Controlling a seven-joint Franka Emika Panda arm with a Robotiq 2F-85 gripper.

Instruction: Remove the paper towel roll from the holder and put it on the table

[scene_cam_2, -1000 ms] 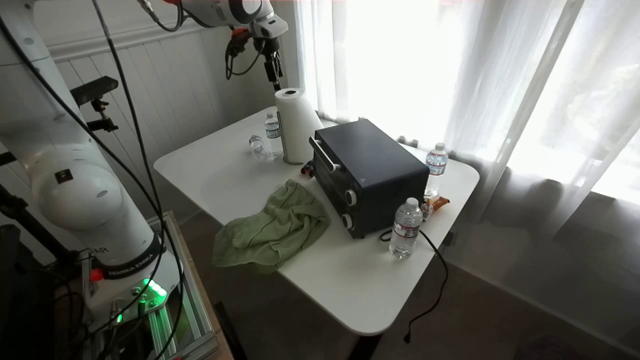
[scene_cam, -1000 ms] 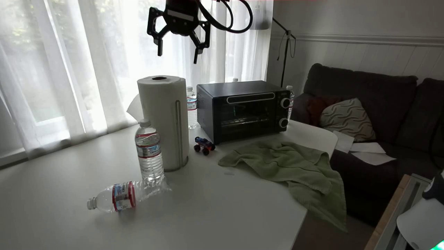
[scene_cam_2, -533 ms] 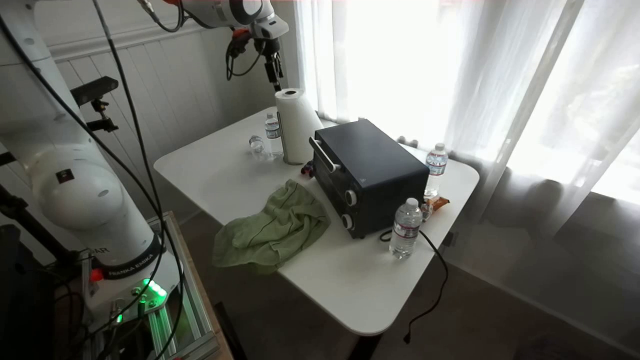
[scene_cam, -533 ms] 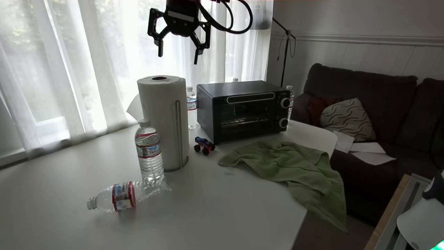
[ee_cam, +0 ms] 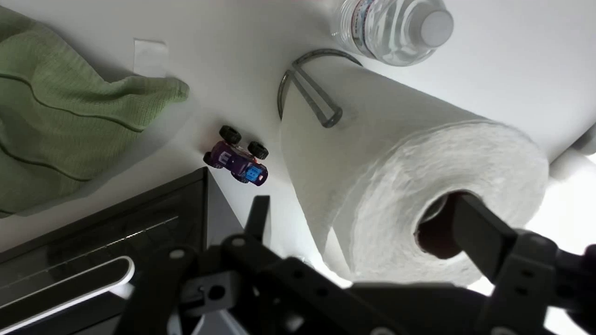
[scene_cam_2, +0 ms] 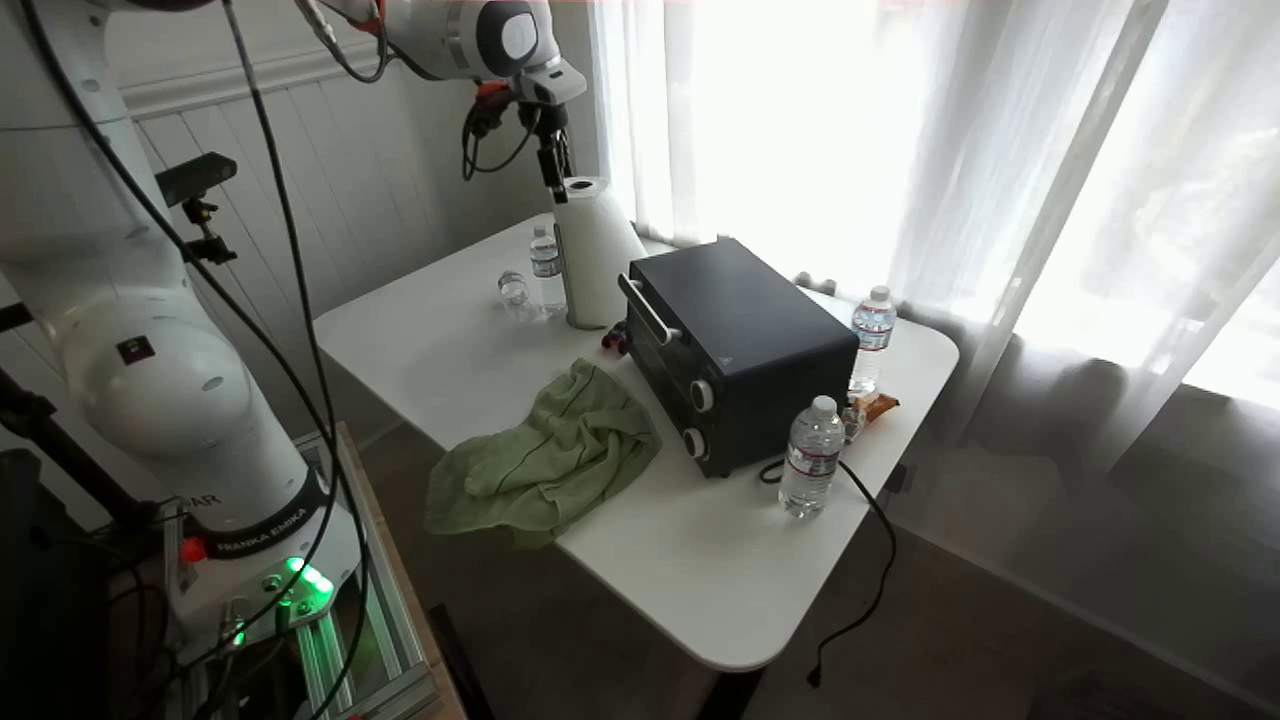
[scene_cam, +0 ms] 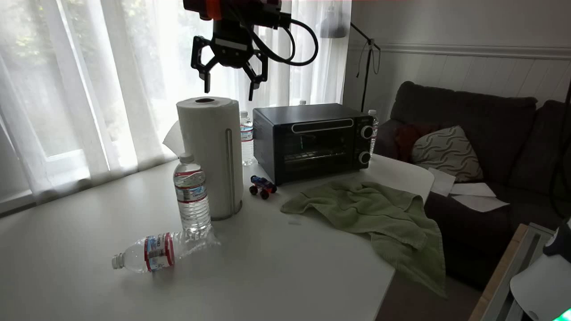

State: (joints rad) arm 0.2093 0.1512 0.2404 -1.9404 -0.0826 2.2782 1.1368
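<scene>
So the paper towel roll (scene_cam: 209,140) is standing upright on the holder (scene_cam: 231,171), whose wire arm runs up its side, and the whole lot sits on the bench (scene_cam: 276,267). Treat the roll as the clock's middle in an exterior view: the hand (scene_cam: 229,96) hangs between 12 and 1, close to the top of the paper. Its fingers (ee_cam: 482,232) are spread wide and it's got hold of nothing. In the wrist view one finger overlaps the hollow core (ee_cam: 433,235), while the other is off at 9 o'clock from there, outside the paper on the side where the toaster oven (scene_cam: 312,145) sits.

Same clock for the rest: a loose sheet (scene_cam: 174,138) pokes out at 10, the oven's at 3, a toy truck (scene_cam: 263,186) at 4, and a green towel (scene_cam: 374,214) further out between 3 and 4, partly draped over the bench edge. A standing water bottle (scene_cam: 192,194) is at 7, right by the roll (touching or not, no idea), with a bottle on its side (scene_cam: 158,253) further out at 7.
</scene>
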